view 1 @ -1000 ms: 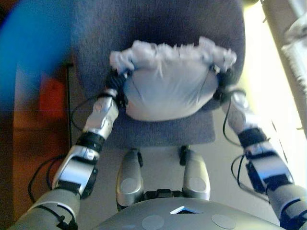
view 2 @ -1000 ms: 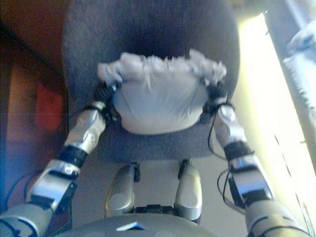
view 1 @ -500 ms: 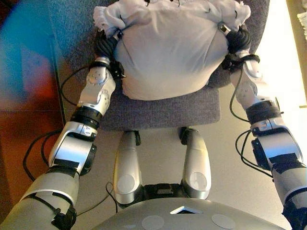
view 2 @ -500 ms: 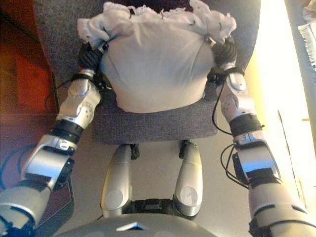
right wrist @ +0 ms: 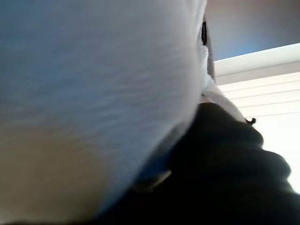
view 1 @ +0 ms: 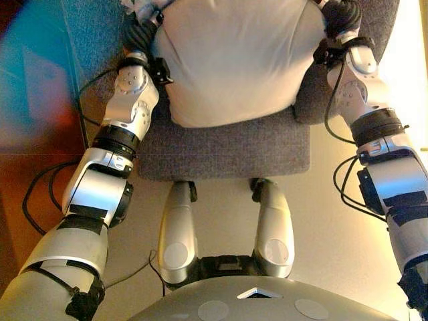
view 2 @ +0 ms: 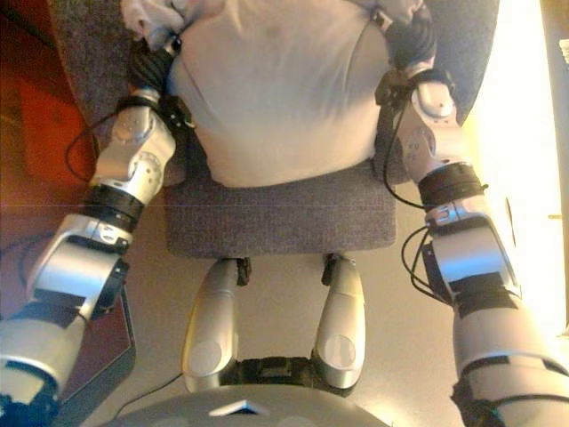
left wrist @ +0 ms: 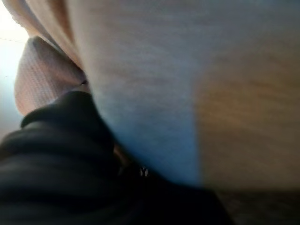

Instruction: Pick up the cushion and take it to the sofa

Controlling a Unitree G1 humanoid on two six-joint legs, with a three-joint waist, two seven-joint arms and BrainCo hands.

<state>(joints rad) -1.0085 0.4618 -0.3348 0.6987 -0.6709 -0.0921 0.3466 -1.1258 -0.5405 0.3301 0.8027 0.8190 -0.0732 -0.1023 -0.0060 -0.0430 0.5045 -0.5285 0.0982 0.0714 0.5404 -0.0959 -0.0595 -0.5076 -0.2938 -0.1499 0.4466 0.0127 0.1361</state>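
Observation:
A white cushion [view 1: 234, 60] with a frilled far edge is held between my two hands over a grey upholstered seat [view 1: 227, 150]. My left hand [view 1: 142, 30] presses its left side and my right hand [view 1: 341, 17] its right side, both near the top of the eye views. The cushion's far edge is cut off there. In the left wrist view the cushion [left wrist: 187, 70] fills the picture beside the hand's dark cover [left wrist: 56, 154]. The right wrist view shows the same: the cushion [right wrist: 93, 70] against the dark cover [right wrist: 225, 173].
The grey seat's front edge [view 2: 280, 240] lies just before me. A red-brown wooden surface [view 1: 27, 187] lies to the left, with something blue [view 1: 33, 73] above it. A bright pale strip [view 1: 411, 80] runs along the right.
The cushion and both hands have moved toward the top of the view and look larger and closer. The frilled edge has gone out of the picture.

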